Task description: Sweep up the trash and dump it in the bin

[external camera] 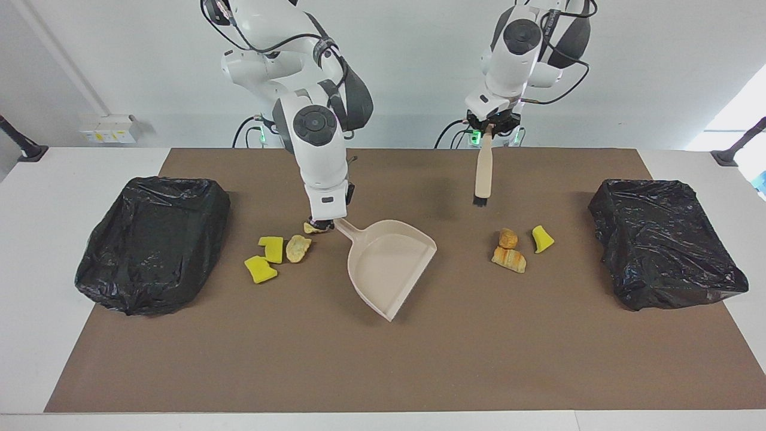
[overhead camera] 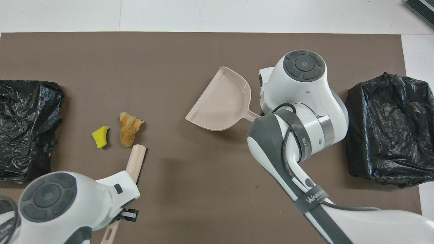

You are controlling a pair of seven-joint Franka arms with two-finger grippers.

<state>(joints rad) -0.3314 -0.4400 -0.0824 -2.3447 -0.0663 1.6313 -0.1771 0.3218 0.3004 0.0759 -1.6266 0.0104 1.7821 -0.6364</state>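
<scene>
My right gripper (external camera: pixel 327 222) is shut on the handle of the beige dustpan (external camera: pixel 389 263), low over the mat. The pan's open mouth faces away from the robots, toward the left arm's end; it also shows in the overhead view (overhead camera: pixel 222 101). Beside this gripper lie two bright yellow sponge chunks (external camera: pixel 267 258), a pale lump (external camera: pixel 298 247) and a scrap (external camera: pixel 311 228) partly under the fingers. My left gripper (external camera: pixel 489 127) is shut on a brush (external camera: pixel 483 170) that hangs bristles down. Two bread pieces (external camera: pixel 508 251) and a yellow chunk (external camera: pixel 542 239) lie farther from the robots than the brush.
A black-bagged bin (external camera: pixel 152 242) stands at the right arm's end of the brown mat and another (external camera: pixel 664 242) at the left arm's end. In the overhead view my right arm covers the scraps beside the dustpan handle.
</scene>
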